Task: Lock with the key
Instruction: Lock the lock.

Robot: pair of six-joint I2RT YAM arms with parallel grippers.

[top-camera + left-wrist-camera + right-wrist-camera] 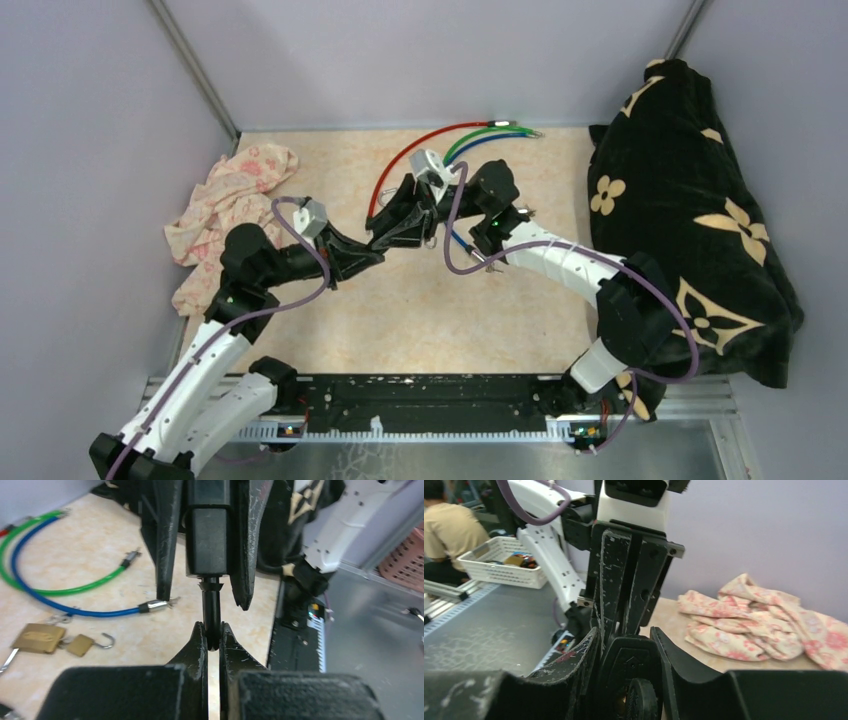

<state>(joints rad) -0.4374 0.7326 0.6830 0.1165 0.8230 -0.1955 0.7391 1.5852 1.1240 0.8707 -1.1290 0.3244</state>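
My two grippers meet above the middle of the table. My right gripper is shut on a black lock body, which fills the space between its fingers in the right wrist view. My left gripper is shut on the black head of a key. The key's other end goes into the lower end of the lock body. In the top view the left gripper points straight at the right one. The keyhole itself is hidden.
Two brass padlocks lie on the table next to blue, green and red cable locks. A pink floral cloth lies at the left. A black cushion with gold flowers fills the right side.
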